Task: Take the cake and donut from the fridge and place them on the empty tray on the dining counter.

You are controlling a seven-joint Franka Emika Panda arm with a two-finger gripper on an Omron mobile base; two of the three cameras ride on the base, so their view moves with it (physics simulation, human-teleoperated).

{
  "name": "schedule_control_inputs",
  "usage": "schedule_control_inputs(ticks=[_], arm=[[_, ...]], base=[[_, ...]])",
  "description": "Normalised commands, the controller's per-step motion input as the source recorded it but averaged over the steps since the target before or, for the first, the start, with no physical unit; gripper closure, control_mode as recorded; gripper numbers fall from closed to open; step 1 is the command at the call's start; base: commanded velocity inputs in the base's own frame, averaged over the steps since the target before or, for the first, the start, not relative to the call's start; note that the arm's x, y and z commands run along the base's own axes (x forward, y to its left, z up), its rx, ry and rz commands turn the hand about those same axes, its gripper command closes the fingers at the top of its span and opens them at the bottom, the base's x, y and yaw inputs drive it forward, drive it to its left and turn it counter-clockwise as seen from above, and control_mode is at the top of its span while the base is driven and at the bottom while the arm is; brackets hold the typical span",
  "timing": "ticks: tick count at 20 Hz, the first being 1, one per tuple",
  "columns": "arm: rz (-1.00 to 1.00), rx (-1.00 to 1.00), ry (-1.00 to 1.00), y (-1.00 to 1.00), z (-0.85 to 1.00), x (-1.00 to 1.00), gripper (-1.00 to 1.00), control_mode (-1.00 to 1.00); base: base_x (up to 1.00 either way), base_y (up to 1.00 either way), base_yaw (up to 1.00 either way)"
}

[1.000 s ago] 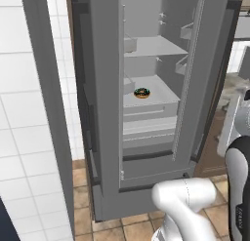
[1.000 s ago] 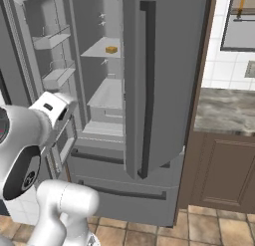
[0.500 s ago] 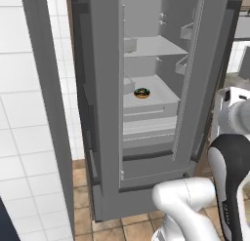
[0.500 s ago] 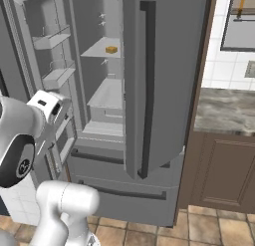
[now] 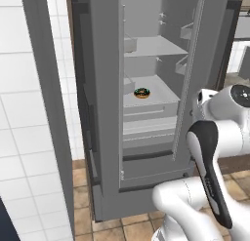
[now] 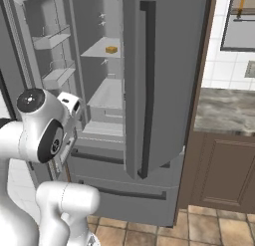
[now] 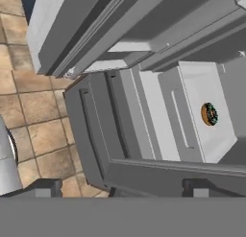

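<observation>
The fridge (image 5: pixel 105 89) stands with its left door open, and pale shelves show inside. The donut (image 5: pixel 141 92), dark-glazed with specks, lies on the middle shelf and also appears in the hand view (image 7: pixel 209 114). On the shelf above sits the cake (image 6: pixel 111 50), a small yellow-orange chunk. My gripper (image 7: pixel 120 188) is open with nothing between its fingers. It hangs in front of the fridge's lower part, well short of the donut. My arm's wrist (image 5: pixel 207 98) is right of the opening. The tray is out of view.
The right fridge door is partly open, with a dark vertical handle (image 6: pixel 147 85). The open left door carries bins (image 6: pixel 52 41). A marbled stone top on a brown cabinet (image 6: pixel 224 110) stands to the right. White tiled wall (image 5: pixel 29 113) is on the left, with tan floor tiles (image 5: pixel 127 230) below.
My arm has swung further in front of the fridge, its upper joints showing larger in both base views. The donut and cake have not moved.
</observation>
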Motion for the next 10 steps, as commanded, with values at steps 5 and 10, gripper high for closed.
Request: schedule_control_inputs(ticks=[5,10], arm=[[0.03,-0.07,0.0,0.03,-0.49,0.38,-1.0,-1.0],[0.0,-0.02,-0.01,-0.03,-0.05,0.26,-1.0,-1.0]], base=[[0.0,0.0,0.0],[0.0,0.0,0.0]])
